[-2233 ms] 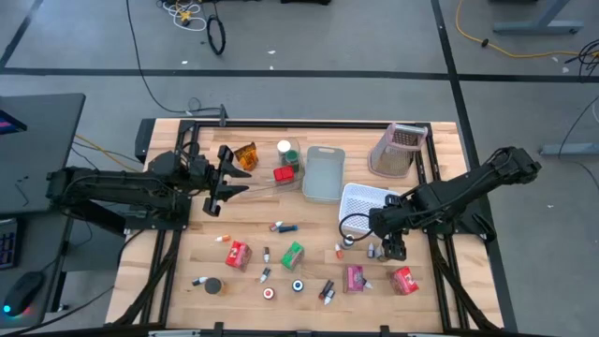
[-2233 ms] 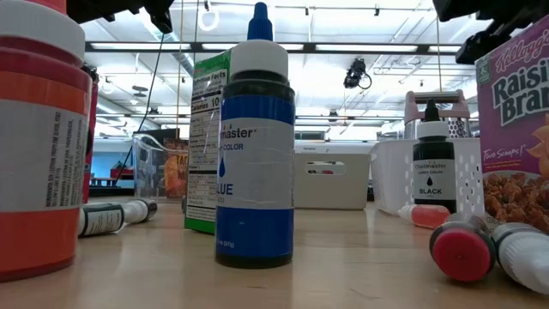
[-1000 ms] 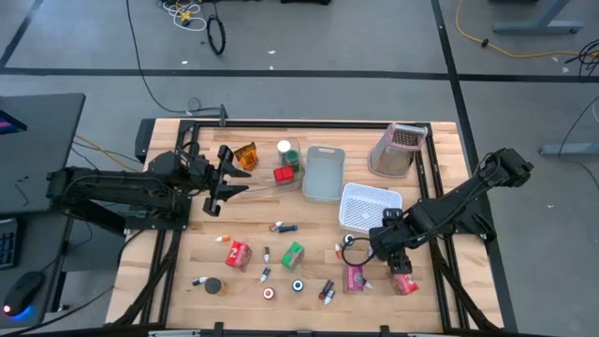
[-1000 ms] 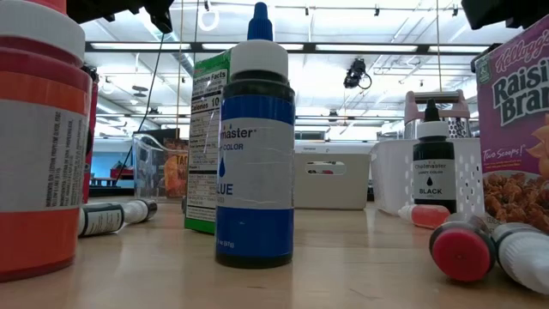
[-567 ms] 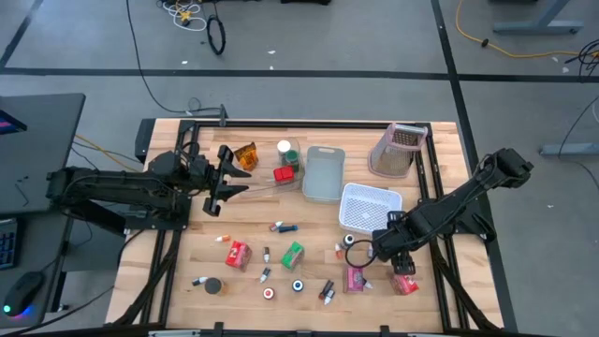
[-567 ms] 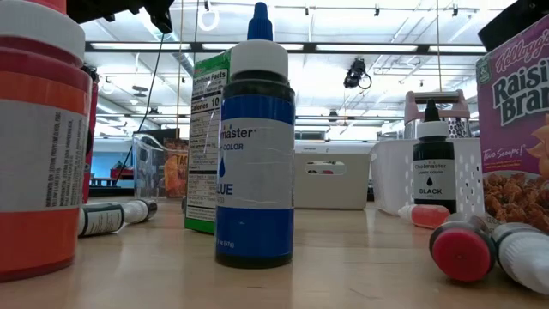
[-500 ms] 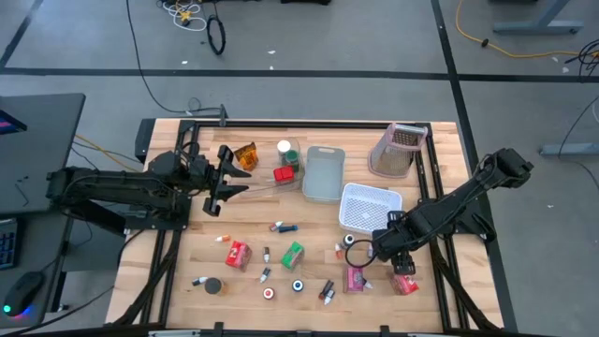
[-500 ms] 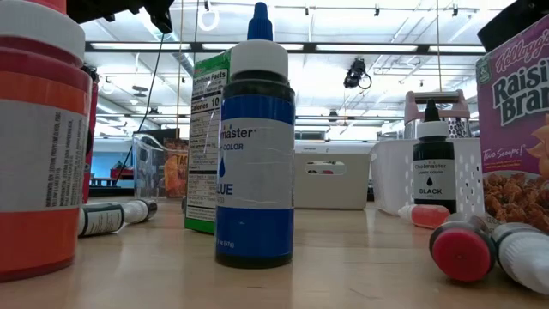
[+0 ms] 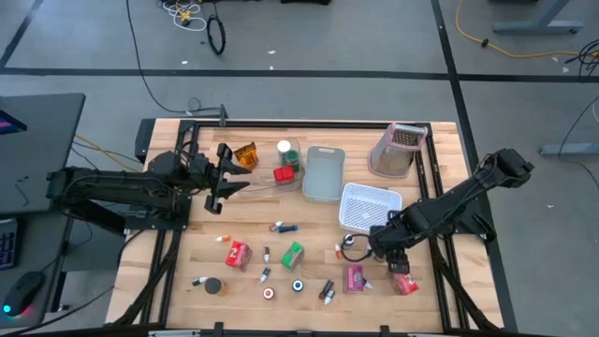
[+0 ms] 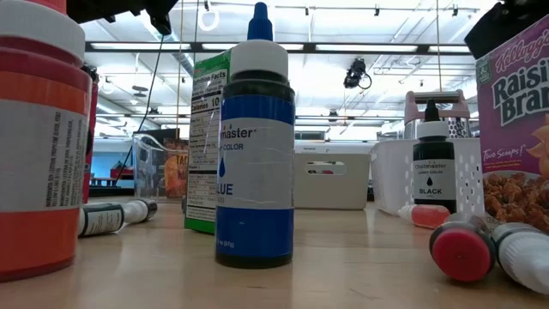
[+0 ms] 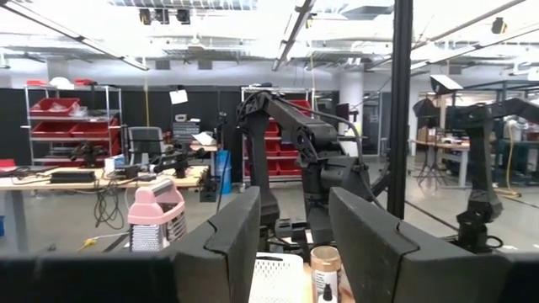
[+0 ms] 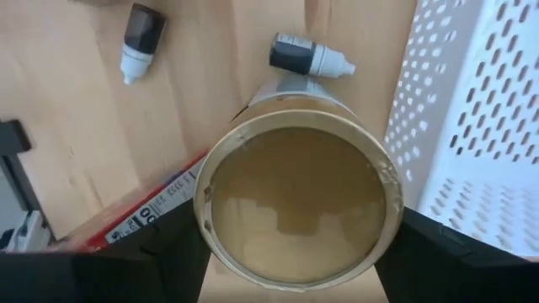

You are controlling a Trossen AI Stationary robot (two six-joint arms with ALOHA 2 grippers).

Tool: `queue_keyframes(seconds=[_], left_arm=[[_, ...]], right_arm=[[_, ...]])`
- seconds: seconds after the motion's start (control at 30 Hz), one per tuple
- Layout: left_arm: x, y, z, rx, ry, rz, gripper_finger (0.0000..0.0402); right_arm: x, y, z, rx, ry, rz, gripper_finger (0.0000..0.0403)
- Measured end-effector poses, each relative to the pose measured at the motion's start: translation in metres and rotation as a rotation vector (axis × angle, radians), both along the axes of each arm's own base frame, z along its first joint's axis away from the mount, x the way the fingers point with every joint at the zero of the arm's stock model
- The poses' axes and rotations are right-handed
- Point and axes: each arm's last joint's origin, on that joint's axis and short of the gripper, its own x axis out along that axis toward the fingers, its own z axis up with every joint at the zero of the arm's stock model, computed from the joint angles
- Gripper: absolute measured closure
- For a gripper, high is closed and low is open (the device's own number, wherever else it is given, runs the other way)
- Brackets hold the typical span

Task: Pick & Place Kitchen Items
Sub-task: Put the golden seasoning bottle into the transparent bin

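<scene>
1. Jar with a tan lid (image 12: pixel 296 202): it stands upright on the table just beside the white perforated bin (image 12: pixel 472 126), at the bin's front corner. The right gripper (image 9: pixel 391 247) is lowered around it, one dark side on each flank of the lid. Whether it already presses on the jar or only straddles it, I cannot tell.
2. A red box (image 12: pixel 126 223) lies against the jar's side away from the bin. Two tiny bottles (image 12: pixel 139 42) (image 12: pixel 307 55) lie on the wood near the jar, the second one closer to the bin.
3. A pink box (image 9: pixel 355 278) lies just beyond the jar, farther from the bin, towards the table's front edge.
4. A green box (image 9: pixel 293 254) stands farther from the bin than the jar, towards the left arm. In the low view a blue-labelled bottle (image 10: pixel 255 146) stands upright beside it.
5. A grey bin (image 9: pixel 324 173) sits just beside the white bin, and an orange packet (image 9: pixel 245 154) lies beyond the grey bin.
6. The left gripper (image 11: pixel 295 244) hangs above the table well apart from the white bin, near the orange packet. Its fingers (image 11: pixel 229 244) stand apart with nothing between them.
</scene>
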Motion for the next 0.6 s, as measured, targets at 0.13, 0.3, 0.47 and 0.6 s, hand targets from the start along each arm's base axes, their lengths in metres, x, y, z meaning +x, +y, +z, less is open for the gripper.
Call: queue_keyframes(seconds=[0.13,0.3,0.47,0.6], left_arm=[[0.0,0.0,0.0,-0.001,0.001,-0.006,0.0248],[0.0,0.0,0.0,-0.024,0.005,-0.012,0.0248],[0.0,0.0,0.0,-0.024,0.005,-0.013,0.0248],[0.0,0.0,0.0,-0.024,0.005,-0.013,0.0248]], right_arm=[[0.004,0.0,0.0,-0.022,-0.05,-0.002,0.0117],[0.011,0.004,0.001,0.0,-0.134,-0.019,0.009],[0.018,0.006,0.003,-0.002,-0.227,-0.018,0.0069],[0.019,0.005,0.003,-0.049,-0.254,0.036,0.0064]])
